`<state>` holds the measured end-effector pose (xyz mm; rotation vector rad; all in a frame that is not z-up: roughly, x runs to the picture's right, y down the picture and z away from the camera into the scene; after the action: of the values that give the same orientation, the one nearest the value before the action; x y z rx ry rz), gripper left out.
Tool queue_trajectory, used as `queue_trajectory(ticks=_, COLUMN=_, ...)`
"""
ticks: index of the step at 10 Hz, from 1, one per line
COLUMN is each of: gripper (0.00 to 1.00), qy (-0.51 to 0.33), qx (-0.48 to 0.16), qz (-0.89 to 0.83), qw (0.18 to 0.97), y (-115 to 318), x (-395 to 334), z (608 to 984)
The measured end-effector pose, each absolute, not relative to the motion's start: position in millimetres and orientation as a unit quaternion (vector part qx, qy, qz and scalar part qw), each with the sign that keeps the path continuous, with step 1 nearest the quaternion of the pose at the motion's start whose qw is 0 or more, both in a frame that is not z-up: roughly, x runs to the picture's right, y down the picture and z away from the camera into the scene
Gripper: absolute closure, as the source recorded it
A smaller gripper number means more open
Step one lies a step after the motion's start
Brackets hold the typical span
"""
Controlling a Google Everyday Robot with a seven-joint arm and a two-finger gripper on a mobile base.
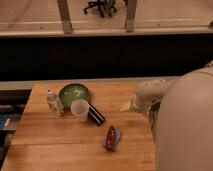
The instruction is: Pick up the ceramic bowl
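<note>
The ceramic bowl [74, 93] is round, shallow and glossy green with pale marks inside. It sits on the wooden table [55, 145] at the back left. A translucent white cup [80, 108] stands touching its front edge. My gripper shows at the end of my arm. My white arm [150, 96] and bulky white body [186, 125] are visible at the right, well away from the bowl.
A small clear bottle [54, 103] stands left of the bowl. A dark can [96, 114] lies beside the cup. A red and blue snack bag [111, 138] lies nearer the front. A dark wall and railing run behind the table.
</note>
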<state>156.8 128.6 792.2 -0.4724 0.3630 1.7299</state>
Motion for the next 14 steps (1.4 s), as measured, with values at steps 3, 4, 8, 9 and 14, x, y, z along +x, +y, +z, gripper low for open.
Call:
queue_trajectory(ticks=3, gripper=0.20, qy=0.126, qx=-0.207, qz=0.729, qw=0.640, y=87.0, x=116.1, z=803.3)
queue_trajectory(ticks=4, gripper=0.20, qy=0.115, qx=-0.211, qz=0.719, qw=0.652, y=72.1, x=94.3, z=807.9)
queue_trajectory(ticks=8, gripper=0.20, qy=0.061, qx=-0.236, qz=0.665, qw=0.706, y=30.0, x=-0.7, z=816.4)
queue_trajectory(ticks=9, gripper=0.20, qy=0.042, qx=-0.247, qz=0.646, qw=0.721, y=25.0, x=-22.3, z=813.7)
queue_trajectory(ticks=14, gripper=0.20, qy=0.025, qx=-0.257, qz=0.628, qw=0.734, y=22.0, x=-40.5, z=810.7)
